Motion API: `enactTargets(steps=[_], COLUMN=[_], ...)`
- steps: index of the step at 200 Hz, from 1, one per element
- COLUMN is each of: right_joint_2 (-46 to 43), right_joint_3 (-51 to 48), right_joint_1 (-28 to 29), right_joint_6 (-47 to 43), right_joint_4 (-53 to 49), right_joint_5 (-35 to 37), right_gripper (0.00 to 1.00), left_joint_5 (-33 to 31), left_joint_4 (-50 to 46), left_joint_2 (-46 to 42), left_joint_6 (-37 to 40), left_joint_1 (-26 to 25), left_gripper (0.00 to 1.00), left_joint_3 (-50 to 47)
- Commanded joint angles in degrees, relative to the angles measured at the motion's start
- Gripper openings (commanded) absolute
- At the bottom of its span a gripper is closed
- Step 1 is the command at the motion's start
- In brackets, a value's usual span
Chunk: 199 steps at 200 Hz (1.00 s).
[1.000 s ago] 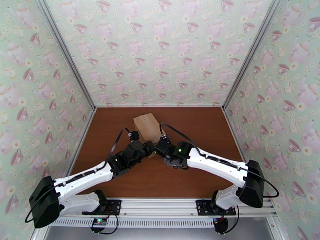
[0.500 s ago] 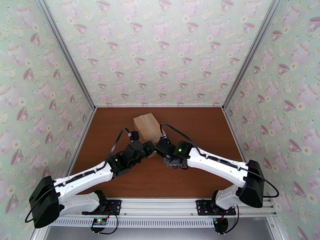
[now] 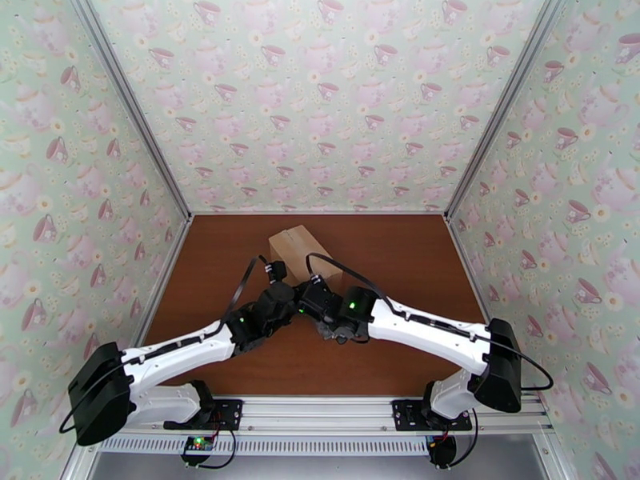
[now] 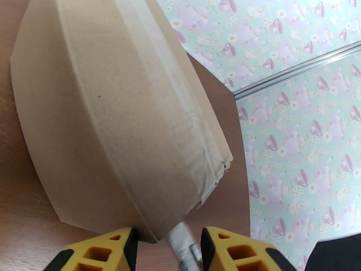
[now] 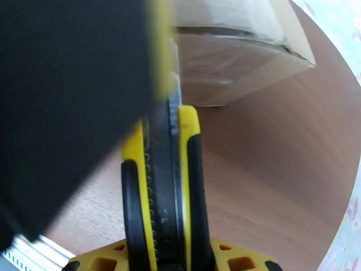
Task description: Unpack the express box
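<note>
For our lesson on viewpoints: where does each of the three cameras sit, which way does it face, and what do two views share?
Top: above and behind, looking down at the table; left arm and right arm show.
Left wrist: low, facing the taped box; its yellow jaws show.
Right wrist: looking along a held knife to the box; yellow jaws show.
Shared: the box.

We can read no text, label, brand or number. The express box (image 4: pixel 104 109) shows us plain cardboard under clear tape, and the utility knife (image 5: pixel 187 177) bears no legible mark.
</note>
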Motion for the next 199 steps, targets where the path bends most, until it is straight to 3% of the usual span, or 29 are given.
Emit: enactTargets(steps=[1, 85, 163, 199], right_joint_2=[0.77, -0.9, -9.25, -15.2], right_joint_3=[1.14, 1.45, -2.16, -5.08], right_joint_1=[0.31, 0.23, -0.36, -3.05], right_joint_6=[-1.12, -0.46, 2.01, 1.4], right_joint_4=[0.27, -4.64, -7.48, -3.9], right_joint_5=[-1.3, 1.79, 4.74, 4.02], right_gripper=[0.0, 0.0, 0.0, 0.0], left_joint_5=[0.8, -2.18, -6.44, -3.8], left_joint_4=[2.01, -3.18, -13.57, -15.58], left_joint_2=[-0.15, -4.42, -11.93, -13.8], left_joint_6=[0.07, 0.63, 1.38, 3.35], left_joint_1=[-0.4, -0.35, -0.43, -0.79], left_gripper=[0.44, 0.44, 0.44, 0.49], left_joint_3=[1.8, 1.51, 1.62, 3.31])
